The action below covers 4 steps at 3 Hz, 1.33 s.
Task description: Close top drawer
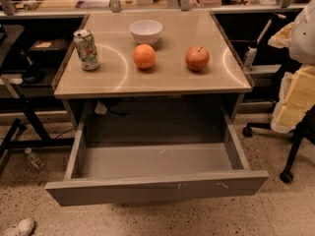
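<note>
The top drawer (157,188) is a wide shallow grey metal drawer under the tabletop. It is pulled far out toward me and stands fully open. Its flat handleless front carries small pale scratches, and its inside (157,160) looks empty. My right gripper shows at the right edge of the camera view.
On the tabletop (113,82) stand a drink can (86,49), a white bowl (145,31), an orange (144,56) and a red apple (197,58). A wheeled chair stands at the right. A plastic bottle (35,159) and a shoe (17,227) lie on the floor at the left.
</note>
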{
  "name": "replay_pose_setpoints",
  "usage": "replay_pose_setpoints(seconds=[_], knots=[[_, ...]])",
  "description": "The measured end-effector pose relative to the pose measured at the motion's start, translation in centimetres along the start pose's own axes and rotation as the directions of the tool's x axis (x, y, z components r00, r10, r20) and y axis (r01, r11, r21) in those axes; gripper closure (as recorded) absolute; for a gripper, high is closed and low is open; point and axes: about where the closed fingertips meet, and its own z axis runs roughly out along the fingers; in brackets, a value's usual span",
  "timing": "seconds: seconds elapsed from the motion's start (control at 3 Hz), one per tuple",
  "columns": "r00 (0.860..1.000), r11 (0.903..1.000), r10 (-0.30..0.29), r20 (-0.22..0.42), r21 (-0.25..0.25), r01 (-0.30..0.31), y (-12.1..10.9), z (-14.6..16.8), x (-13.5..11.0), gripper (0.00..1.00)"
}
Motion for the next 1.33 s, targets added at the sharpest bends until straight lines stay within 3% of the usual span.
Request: replay_pose_setpoints(seconds=[0.33, 1.33], knots=[[1.000, 1.0000, 0.000, 0.000, 0.000, 0.000, 0.00, 0.00, 0.00, 0.00], [1.000, 1.0000, 0.000, 0.000, 0.000, 0.000, 0.00, 0.00, 0.00, 0.66]])
